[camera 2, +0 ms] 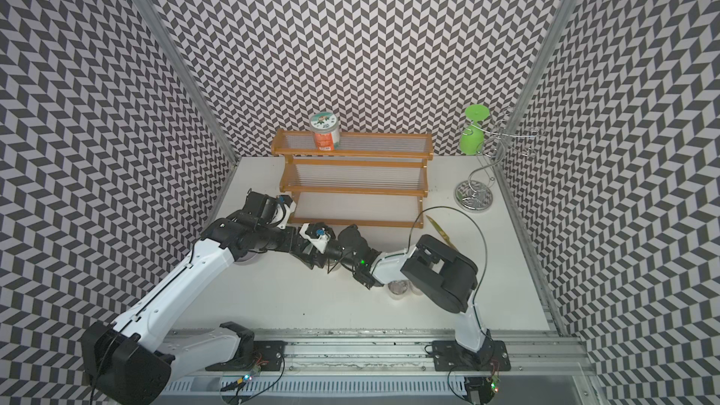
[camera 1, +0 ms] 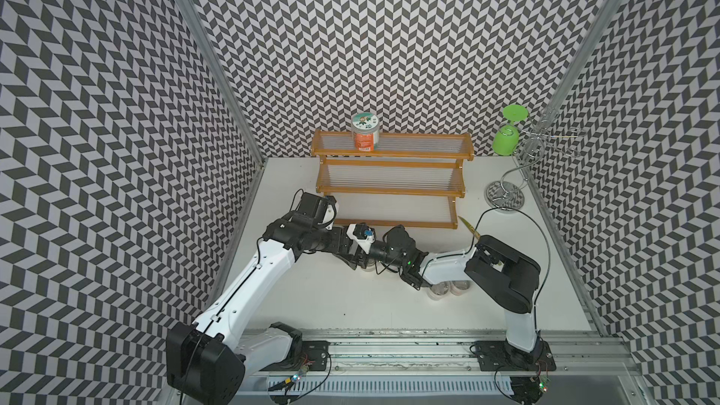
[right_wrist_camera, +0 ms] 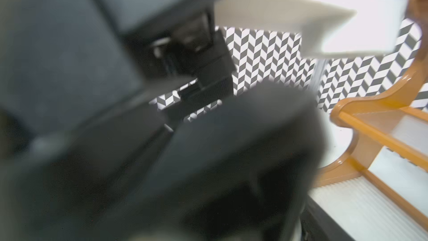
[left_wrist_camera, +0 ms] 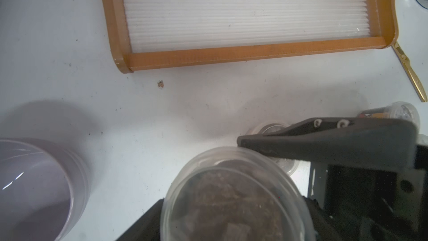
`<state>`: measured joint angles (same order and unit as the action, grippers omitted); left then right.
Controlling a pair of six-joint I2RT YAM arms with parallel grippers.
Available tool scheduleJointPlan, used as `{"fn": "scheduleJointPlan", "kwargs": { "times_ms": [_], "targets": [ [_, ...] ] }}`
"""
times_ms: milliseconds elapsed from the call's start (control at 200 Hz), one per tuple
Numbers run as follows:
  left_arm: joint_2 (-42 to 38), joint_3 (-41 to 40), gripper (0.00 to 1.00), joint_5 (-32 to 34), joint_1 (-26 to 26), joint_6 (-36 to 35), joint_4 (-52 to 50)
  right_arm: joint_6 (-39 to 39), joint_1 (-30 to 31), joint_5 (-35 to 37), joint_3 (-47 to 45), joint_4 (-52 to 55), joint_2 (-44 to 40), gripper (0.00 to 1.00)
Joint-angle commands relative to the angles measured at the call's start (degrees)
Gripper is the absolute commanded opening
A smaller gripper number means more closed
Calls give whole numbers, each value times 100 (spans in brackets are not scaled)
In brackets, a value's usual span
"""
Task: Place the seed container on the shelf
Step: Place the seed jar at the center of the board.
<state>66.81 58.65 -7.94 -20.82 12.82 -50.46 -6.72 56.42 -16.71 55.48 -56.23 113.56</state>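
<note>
Seed container: clear, brown fill; sitting betw. both grippers, just in front of shelf btm tier, over table.
L gripper: jaws flanking container; cannot tell whether gripping.
R gripper: one finger touching container rim; jaws wide open.

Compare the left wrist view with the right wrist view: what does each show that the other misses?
Left wrist only: a clear jar of brown contents within the left tool, a clear tub, a gold knife. Right wrist only: the patterned wall behind blurred dark arm parts. Both: the shelf, though only the right wrist shows its stepped side.
</note>
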Motion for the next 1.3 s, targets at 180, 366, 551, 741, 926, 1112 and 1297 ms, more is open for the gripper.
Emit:
{"fn": "scheduleJointPlan", "kwargs": {
  "times_ms": [180,366,551,741,926,1112,1297],
  "targets": [
    [74,-23,80,289,25,-78,-69,72,66,-64,206,-268,218,82],
    [234,-15,81,384,30,-105,-65,93,78,-15,187,-223,219,90],
    [328,-9,78,625,25,-58,-120,-109,28,416,-196,-140,-141,100],
    [644,125,78,871,25,100,-57,-257,21,666,-1013,-3,-944,100],
    [880,-71,78,754,-27,419,451,-242,21,1044,-2049,233,-2225,100],
    [1400,-262,80,1168,-119,696,846,-250,12,1579,-2665,830,-3516,100],
    [1808,-533,82,1376,-173,939,1326,-196,18,2013,-3131,1043,-4478,100]
  ]
}}
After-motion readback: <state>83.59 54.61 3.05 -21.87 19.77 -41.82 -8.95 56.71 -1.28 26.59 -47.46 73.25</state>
